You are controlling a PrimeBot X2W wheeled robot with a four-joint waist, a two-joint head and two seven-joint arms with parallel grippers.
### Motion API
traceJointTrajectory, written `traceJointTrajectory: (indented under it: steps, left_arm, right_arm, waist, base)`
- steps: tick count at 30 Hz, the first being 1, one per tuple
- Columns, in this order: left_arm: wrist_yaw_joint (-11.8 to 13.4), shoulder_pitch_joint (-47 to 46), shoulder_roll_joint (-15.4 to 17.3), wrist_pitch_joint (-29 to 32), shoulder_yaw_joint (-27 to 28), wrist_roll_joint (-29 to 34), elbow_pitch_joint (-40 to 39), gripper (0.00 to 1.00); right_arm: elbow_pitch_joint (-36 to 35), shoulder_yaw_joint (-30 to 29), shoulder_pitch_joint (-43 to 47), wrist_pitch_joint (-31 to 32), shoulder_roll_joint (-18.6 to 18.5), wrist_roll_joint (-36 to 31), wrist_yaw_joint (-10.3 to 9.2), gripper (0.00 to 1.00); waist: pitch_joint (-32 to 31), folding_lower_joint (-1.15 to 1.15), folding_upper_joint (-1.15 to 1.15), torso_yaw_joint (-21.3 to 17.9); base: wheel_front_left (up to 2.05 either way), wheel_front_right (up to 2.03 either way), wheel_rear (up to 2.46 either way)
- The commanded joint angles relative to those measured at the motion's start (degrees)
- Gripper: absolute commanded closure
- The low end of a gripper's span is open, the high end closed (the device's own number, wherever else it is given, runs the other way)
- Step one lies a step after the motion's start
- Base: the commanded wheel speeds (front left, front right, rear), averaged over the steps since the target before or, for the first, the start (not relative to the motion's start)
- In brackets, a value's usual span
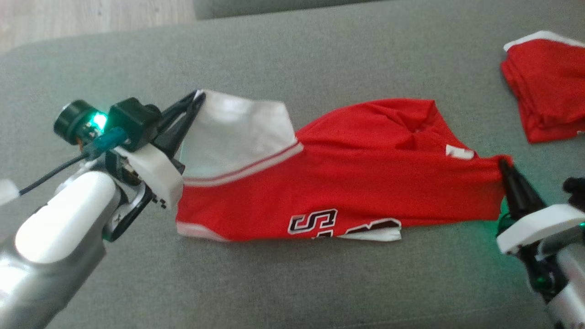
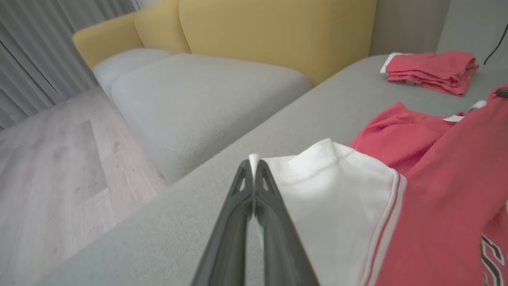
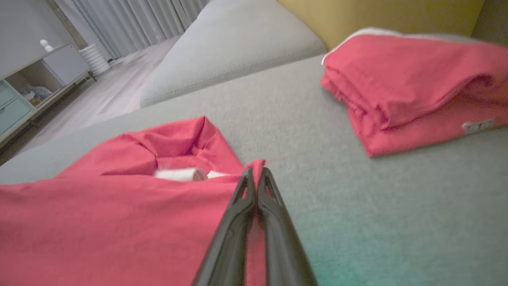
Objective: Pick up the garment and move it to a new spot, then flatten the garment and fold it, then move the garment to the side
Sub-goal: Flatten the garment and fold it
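Left tool (image 2: 253,165) pinches the white sleeve (image 1: 228,132) and right tool (image 3: 256,171) pinches the opposite red corner of the shirt (image 1: 347,183), stretched between them on the grey sofa (image 1: 320,283), so flattening looks underway; folding and setting aside remain.

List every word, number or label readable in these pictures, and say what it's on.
"S": black letter outlined in white, on the red jersey.
The next character beside it: cut off by the fold, unreadable.
A white patch on the jersey: too small to read.
A small label on the folded red garment: blurred, unreadable.
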Motion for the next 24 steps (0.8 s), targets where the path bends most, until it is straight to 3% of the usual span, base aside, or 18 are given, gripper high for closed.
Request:
traceJointTrajectory:
  steps: [1, 10, 15, 20, 24]
  left_arm:
    - [0.6, -2.0, 3.0, -1.4, 3.8, 0.7, -2.2, 1.0]
    - [5.2, -2.2, 8.8, -10.5, 10.1, 3.0, -14.3, 1.0]
    - [7.0, -5.3, 12.5, -8.9, 14.2, 2.5, -22.9, 1.0]
    - [5.1, -12.3, 11.9, -6.0, 16.5, 0.1, -24.7, 1.0]
    - [1.7, -18.4, 9.0, -4.2, 15.8, -1.4, -19.0, 1.0]
  right_arm:
    - [-1.9, 0.1, -1.6, -1.4, -2.6, -0.6, 0.37, 1.0]
    - [-14.2, -6.3, -2.9, -3.2, -9.3, -3.2, 0.37, 1.0]
    - [-24.8, -12.9, -4.5, 1.3, -12.3, -5.7, 0.37, 1.0]
    - [-31.3, -15.1, -10.0, 8.6, -12.7, -10.4, 0.37, 1.0]
    - [-29.9, -13.2, -16.4, 13.0, -11.8, -11.9, 0.37, 1.0]
  waist:
    - [-1.6, 0.0, 0.0, 0.2]
    - [-11.4, 0.0, 0.0, -0.2]
    - [-14.1, 0.0, 0.0, 0.2]
    - [-14.6, 0.0, 0.0, 1.3]
    - [-13.5, 0.0, 0.0, 2.9]
  base:
    - [0.0, 0.0, 0.0]
    - [0.0, 0.0, 0.0]
    - [0.0, 0.0, 0.0]
    - [0.0, 0.0, 0.0]
    - [0.0, 0.0, 0.0]
